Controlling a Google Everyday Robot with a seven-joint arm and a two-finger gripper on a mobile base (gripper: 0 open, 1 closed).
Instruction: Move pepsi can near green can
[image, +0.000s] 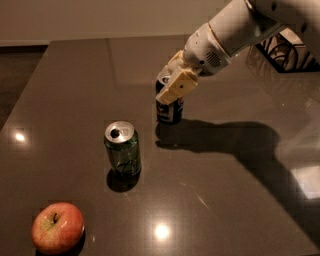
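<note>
pepsi can (169, 111): upright, behind and right of the green can (122, 148), near it but apart
jaws: I see them clamped on the pepsi can's upper half
red apple (58, 227): desk (225, 200), front-left corner

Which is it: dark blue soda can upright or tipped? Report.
Upright: the dark blue soda can has vertical sides; the gripper clasps its top.

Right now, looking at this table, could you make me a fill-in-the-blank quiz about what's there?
The gripper grips the dark blue soda can near its ___.
The glossy green soda can stands ___ on the dark table.
The round red fruit at the picture's lower left is an ___.
Missing words: top, upright, apple.
</note>
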